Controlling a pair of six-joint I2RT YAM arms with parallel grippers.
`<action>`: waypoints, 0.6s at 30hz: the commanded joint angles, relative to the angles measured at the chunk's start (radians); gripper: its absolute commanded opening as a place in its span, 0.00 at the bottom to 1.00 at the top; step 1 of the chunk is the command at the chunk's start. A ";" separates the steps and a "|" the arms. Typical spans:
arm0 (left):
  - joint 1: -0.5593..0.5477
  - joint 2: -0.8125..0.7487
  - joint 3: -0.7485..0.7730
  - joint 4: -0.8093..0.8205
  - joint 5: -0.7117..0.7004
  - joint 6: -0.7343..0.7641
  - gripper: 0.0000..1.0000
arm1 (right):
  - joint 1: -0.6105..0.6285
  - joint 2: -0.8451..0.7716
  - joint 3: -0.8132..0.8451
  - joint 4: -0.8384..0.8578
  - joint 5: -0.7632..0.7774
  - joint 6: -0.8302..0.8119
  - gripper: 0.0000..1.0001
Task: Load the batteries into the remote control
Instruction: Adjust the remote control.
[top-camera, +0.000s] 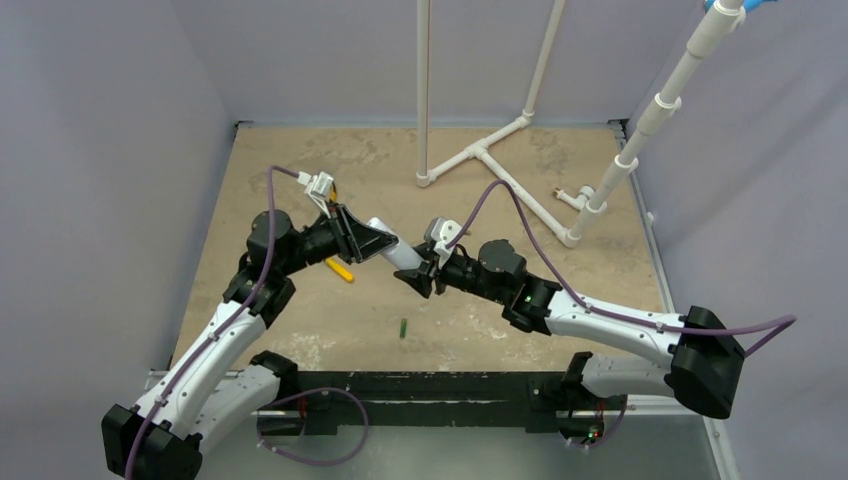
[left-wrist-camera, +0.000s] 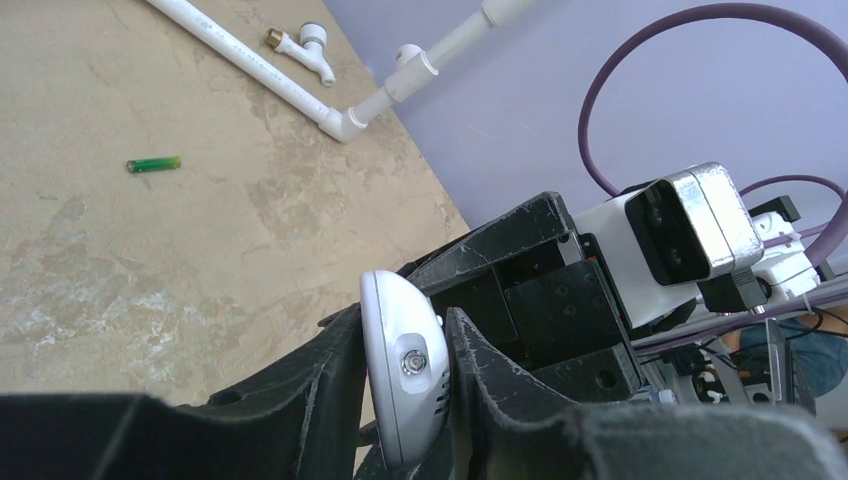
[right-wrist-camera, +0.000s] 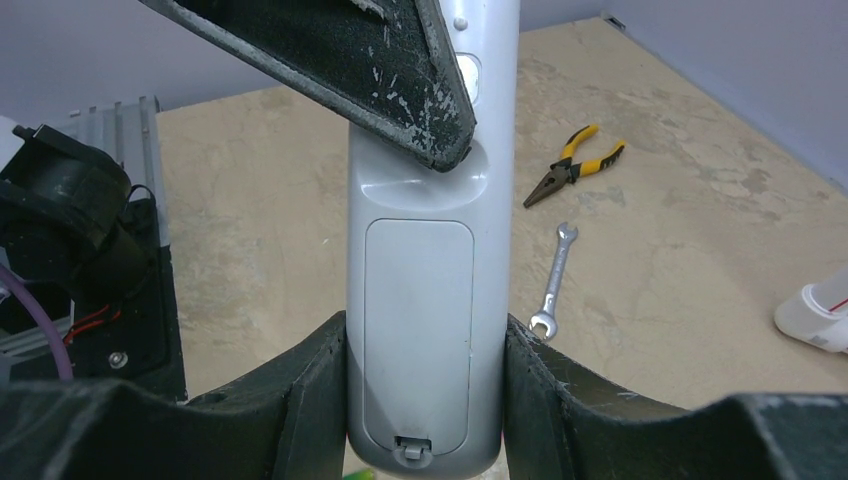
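The white remote control (top-camera: 392, 247) hangs above the table between both arms. My left gripper (top-camera: 372, 243) is shut on its rounded top end (left-wrist-camera: 398, 318), pinching it across its thickness, and the small emitter bulb faces the left wrist camera. My right gripper (right-wrist-camera: 424, 335) is shut on the lower end across its width. The remote's back (right-wrist-camera: 420, 260) faces the right wrist camera with the battery cover closed and its latch at the bottom. One green battery (top-camera: 403, 327) lies on the table below the remote; it also shows as a small green battery (left-wrist-camera: 153, 164) in the left wrist view.
Yellow-handled pliers (right-wrist-camera: 575, 160) and a silver wrench (right-wrist-camera: 555, 280) lie on the table beyond the remote. A white pipe frame (top-camera: 490, 160) stands at the back right. A white pipe fitting of the frame shows at the right edge of the right wrist view.
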 joint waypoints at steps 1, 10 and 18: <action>-0.009 -0.006 0.042 0.012 -0.004 0.031 0.29 | 0.004 -0.016 0.026 0.031 0.007 0.010 0.05; -0.015 0.019 0.068 -0.032 -0.021 0.071 0.00 | 0.005 -0.036 0.010 0.035 0.026 -0.007 0.05; -0.015 0.016 0.060 -0.047 -0.029 0.083 0.00 | 0.005 -0.128 -0.054 0.063 -0.095 -0.128 0.78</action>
